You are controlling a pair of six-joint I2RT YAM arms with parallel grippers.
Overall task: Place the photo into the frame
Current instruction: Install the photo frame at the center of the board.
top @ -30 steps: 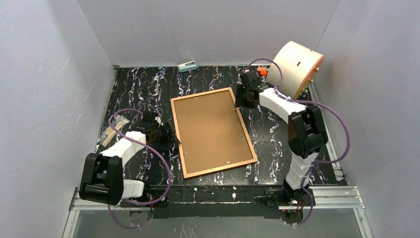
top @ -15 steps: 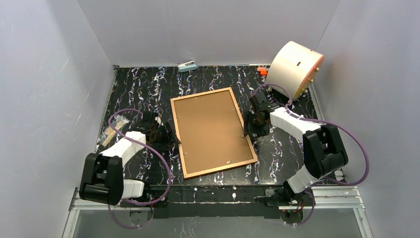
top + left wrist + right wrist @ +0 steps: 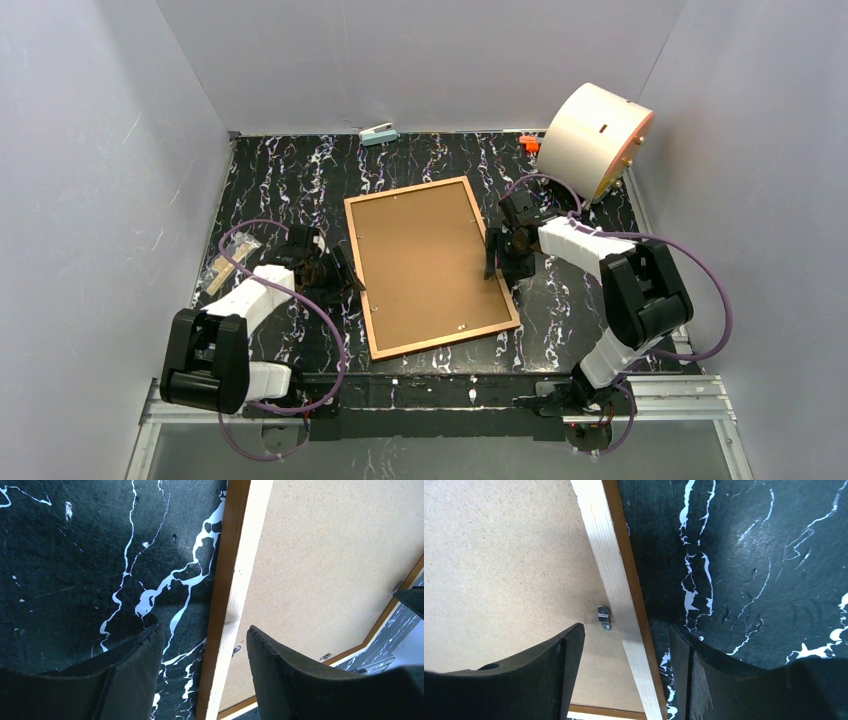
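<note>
The frame [image 3: 408,190] lies face down in the middle of the table, its orange-brown rails around a plain brown backing board [image 3: 425,260]. The photo is hidden. My left gripper [image 3: 345,275] is low at the frame's left rail [image 3: 235,570]; its jaws stand open astride the rail, one finger over the table and one over the board [image 3: 325,555]. My right gripper [image 3: 497,262] is open astride the right rail [image 3: 604,545], just beside a small metal clip [image 3: 603,617]. Nothing is gripped by either [image 3: 204,630] [image 3: 626,629].
A large white drum [image 3: 596,140] leans at the back right with a small orange piece [image 3: 529,144] beside it. A pale stapler-like item [image 3: 379,133] lies at the back wall. A clear bag of wooden parts [image 3: 228,262] rests at the left edge.
My right arm has come forward from the frame's far right corner to the middle of its right rail, and its jaws have widened a little. The left arm has stayed put.
</note>
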